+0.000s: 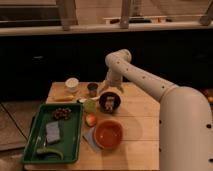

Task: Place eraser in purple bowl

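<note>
Small whitish-beige eraser block (pixel 110 103): inside dark purple round bowl (pixel 109 102). Gripper (pixel 111 91): bowl's 12 o'clock; fingers open. Risk: bowl nudged during retreat.

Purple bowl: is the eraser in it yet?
In. The eraser lies inside the purple bowl; the gripper hangs just above its rim.

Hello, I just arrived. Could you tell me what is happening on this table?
A white robot arm reaches over the wooden table. Its tool hangs just above the purple bowl, and a small pale block, apparently the eraser, sits inside the bowl. An orange bowl stands nearer the front, and a green tray lies on the left.
</note>
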